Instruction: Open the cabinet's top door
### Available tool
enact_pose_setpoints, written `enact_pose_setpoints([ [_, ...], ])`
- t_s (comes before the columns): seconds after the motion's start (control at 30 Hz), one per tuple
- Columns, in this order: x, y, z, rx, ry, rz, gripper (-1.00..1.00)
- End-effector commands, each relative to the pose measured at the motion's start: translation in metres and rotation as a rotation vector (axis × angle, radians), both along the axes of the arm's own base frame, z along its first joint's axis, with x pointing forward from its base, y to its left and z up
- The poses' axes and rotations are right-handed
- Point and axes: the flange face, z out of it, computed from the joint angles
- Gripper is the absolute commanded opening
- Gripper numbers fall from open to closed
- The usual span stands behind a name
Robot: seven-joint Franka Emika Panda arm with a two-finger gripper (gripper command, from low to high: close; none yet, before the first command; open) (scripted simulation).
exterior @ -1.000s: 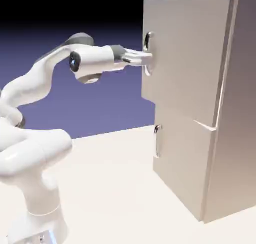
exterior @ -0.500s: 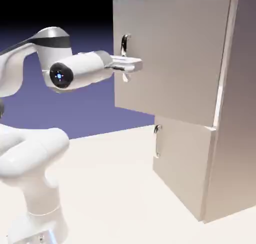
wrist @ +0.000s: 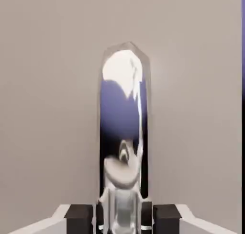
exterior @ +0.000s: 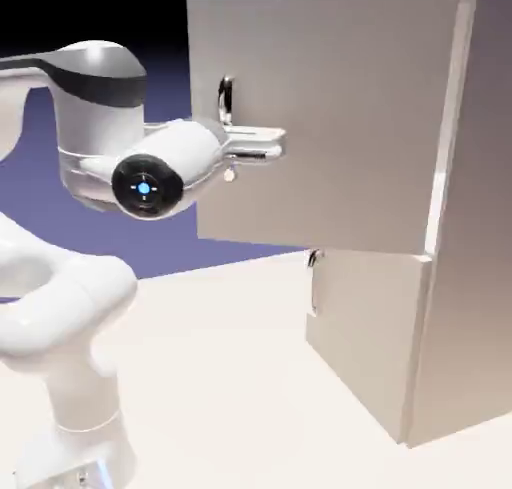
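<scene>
One white, smooth-shelled robot arm [exterior: 90, 87] with rounded joints and glossy black bands reaches from the exterior view's left toward a tall, beige-grey, box-shaped cabinet [exterior: 480, 227] on the right. The cabinet's top door [exterior: 330, 117], a large, flat, matte beige rectangle, stands swung open, projecting out past the smaller beige lower door [exterior: 370, 307], which lies closed beneath it. Along the cabinet's side, a bright vertical gap shows at the top door's hinge edge.

Near the top door's free edge is a shiny, silver, upright bar handle [wrist: 122, 113], curved at its ends. In the hand view its mirror-like metal reflects white, blue-violet and black. The two-finger end effector [wrist: 123, 218] is closed in around this handle, its dark, squarish fingertips [wrist: 79, 218] on either side of the bar.

A second slim, chrome-like handle [exterior: 316, 280] is mounted upright on the lower door. Beneath everything spreads a pale, cream-coloured floor [exterior: 230, 377], plain and smooth.
</scene>
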Motion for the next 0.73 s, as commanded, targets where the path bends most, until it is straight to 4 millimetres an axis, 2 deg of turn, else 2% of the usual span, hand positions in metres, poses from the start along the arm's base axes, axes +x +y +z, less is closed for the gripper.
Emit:
enact_pose_setpoints([
  [0.0,-0.001,-0.008,0.000,0.000,0.000,0.026,-1.00],
  [0.23,-0.001,-0.069,0.000,0.000,0.000,0.202,-1.00],
  [0.47,0.009,-0.126,0.000,0.000,0.000,0.370,-1.00],
  [0.67,0.022,-0.167,0.000,0.000,0.000,0.496,-1.00],
  [0.7,0.023,-0.168,0.000,0.000,0.000,0.502,-1.00],
])
